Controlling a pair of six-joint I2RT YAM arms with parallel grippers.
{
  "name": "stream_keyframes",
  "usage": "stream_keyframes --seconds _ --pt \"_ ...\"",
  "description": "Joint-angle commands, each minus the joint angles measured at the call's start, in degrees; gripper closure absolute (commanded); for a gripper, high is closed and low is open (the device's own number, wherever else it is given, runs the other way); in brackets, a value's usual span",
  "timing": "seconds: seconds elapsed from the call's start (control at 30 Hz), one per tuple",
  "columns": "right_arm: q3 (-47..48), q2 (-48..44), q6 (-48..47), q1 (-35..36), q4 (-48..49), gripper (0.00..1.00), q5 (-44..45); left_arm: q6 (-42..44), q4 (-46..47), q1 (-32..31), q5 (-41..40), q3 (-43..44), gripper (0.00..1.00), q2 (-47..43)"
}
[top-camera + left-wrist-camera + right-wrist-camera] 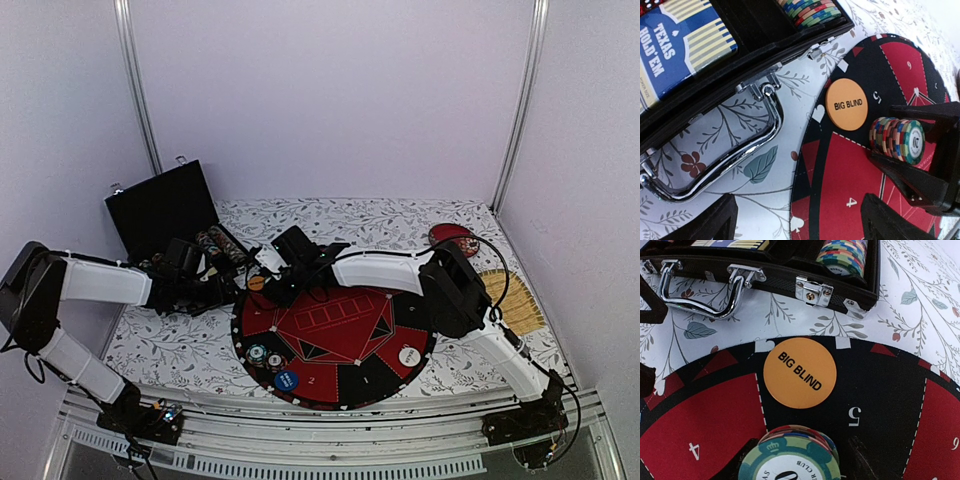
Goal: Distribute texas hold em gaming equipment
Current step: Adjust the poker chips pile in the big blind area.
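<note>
Orange big-blind button [799, 372] lies on the round mat [340, 330] at seat five, with a blue button [286, 381], a white button [409, 355] and a small chip pile [265, 357] at other seats. Right jaws clench a chip stack [790, 460] just beside it. Left jaws hang released by the case [165, 210], where spare chips [810, 11] and the card box [680, 45] wait to be dealt out.
</note>
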Motion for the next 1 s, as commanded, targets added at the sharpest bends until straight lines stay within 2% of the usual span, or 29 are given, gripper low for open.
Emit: stream_keyframes --seconds 0.0,0.3,0.47,0.53,0.63,0.77,0.93,0.97 --pt "-0.4 -0.1 -0.8 0.2 0.2 0.46 0.0 1.1 1.2 0.6 0.6 -0.2 0.12 0.9" --pt "-0.5 0.4 -1.2 -0.1 0.5 0.63 -1.3 1.6 0.8 0.6 0.5 -0.1 0.12 0.6" --pt "-0.5 0.8 -0.4 -0.6 0.6 0.62 -2.3 1.8 0.8 0.6 0.7 0.1 0.12 0.8" --pt "-0.7 0.8 -0.3 -0.6 0.5 0.54 -2.6 1.8 0.8 0.5 0.7 0.1 0.12 0.8" --pt "-0.7 0.7 -0.4 -0.6 0.3 0.35 -3.0 1.8 0.8 0.5 0.7 0.1 0.12 0.8" --pt "-0.8 -0.1 -0.5 -0.6 -0.1 0.18 -3.4 1.9 0.8 0.5 0.9 0.2 0.12 0.8" --pt "-0.8 -2.7 -1.2 -0.6 -0.6 0.01 -5.1 2.5 0.6 0.6 1.1 0.6 0.12 0.2" --pt "-0.8 -3.5 -1.4 -0.6 -0.6 0.01 -5.5 2.7 0.4 0.6 1.2 0.8 0.12 0.1"
